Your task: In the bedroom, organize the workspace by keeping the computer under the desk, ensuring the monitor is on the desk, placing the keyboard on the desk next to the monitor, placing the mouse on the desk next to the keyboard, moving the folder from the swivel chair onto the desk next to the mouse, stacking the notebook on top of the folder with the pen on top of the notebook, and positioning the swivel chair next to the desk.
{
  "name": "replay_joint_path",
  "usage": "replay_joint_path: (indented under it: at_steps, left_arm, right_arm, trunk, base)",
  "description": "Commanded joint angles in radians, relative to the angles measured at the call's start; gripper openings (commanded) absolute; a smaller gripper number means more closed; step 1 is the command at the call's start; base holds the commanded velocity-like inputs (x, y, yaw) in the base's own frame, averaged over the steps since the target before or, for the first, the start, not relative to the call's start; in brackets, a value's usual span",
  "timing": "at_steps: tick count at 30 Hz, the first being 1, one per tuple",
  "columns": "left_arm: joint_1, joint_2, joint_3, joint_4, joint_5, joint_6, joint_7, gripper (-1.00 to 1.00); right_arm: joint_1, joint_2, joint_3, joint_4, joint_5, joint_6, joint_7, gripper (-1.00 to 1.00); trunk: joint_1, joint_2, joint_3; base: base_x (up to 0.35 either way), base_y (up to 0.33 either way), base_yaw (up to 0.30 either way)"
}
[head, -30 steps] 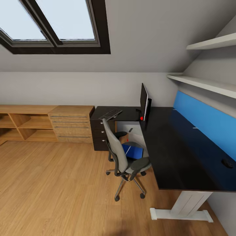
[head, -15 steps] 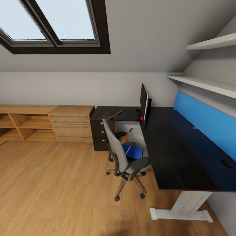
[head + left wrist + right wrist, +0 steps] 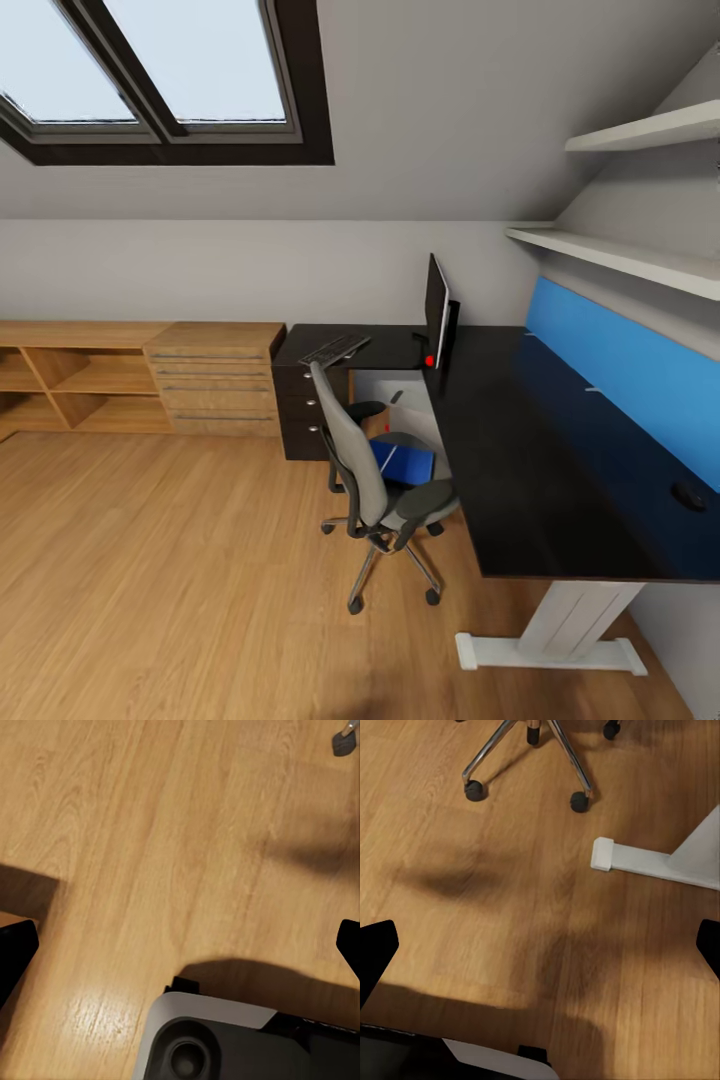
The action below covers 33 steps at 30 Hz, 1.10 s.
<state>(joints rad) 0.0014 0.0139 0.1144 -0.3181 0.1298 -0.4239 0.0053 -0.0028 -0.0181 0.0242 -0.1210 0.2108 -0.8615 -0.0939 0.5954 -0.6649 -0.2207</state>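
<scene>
The desk [image 3: 520, 470] has a black L-shaped top along the right wall. At its far corner stands the monitor [image 3: 437, 308], edge-on, and the keyboard [image 3: 335, 348] lies to its left. The mouse [image 3: 688, 495] rests at the near right by the blue back panel. The swivel chair [image 3: 360, 462] faces the desk with the blue folder [image 3: 405, 464] on its seat. The computer [image 3: 392, 392] sits under the desk. The notebook and pen are hidden. My left gripper [image 3: 180, 945] and right gripper [image 3: 540, 945] hang open over bare floor.
A light-wood dresser and open shelving [image 3: 150, 385] line the back wall. White wall shelves [image 3: 620, 255] hang over the desk. The chair's chrome star base [image 3: 532, 750] and the desk's white foot [image 3: 660, 859] lie ahead of my right gripper. My own base [image 3: 225, 1042] is below the left one.
The whole head view has shifted a few pixels, so the camera moved slightly. None of the things has moved.
</scene>
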Motion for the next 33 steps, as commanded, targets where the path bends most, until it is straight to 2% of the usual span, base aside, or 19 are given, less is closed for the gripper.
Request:
replay_joint_path:
  at_steps: [1, 10, 33]
  left_arm:
    - [0.0, -0.001, -0.005, -0.001, 0.009, -0.002, 0.0, 1.0]
    - [0.0, -0.013, -0.007, -0.009, 0.012, -0.004, 0.0, 1.0]
    - [0.0, -0.016, -0.005, -0.01, 0.015, 0.002, 0.006, 1.0]
  right_arm:
    - [0.0, -0.001, 0.001, 0.0, 0.009, -0.001, -0.009, 1.0]
    - [0.0, -0.002, 0.0, 0.0, 0.009, -0.001, -0.009, 1.0]
    - [0.0, -0.002, 0.0, 0.0, 0.009, -0.001, -0.009, 1.0]
  trunk:
    - [0.0, -0.001, -0.001]
    - [0.0, -0.001, -0.001]
    - [0.088, -0.162, -0.073]
  base:
    - [0.0, 0.0, -0.06]
    - [0.0, 0.0, -0.06]
    - [0.0, 0.0, -0.008]
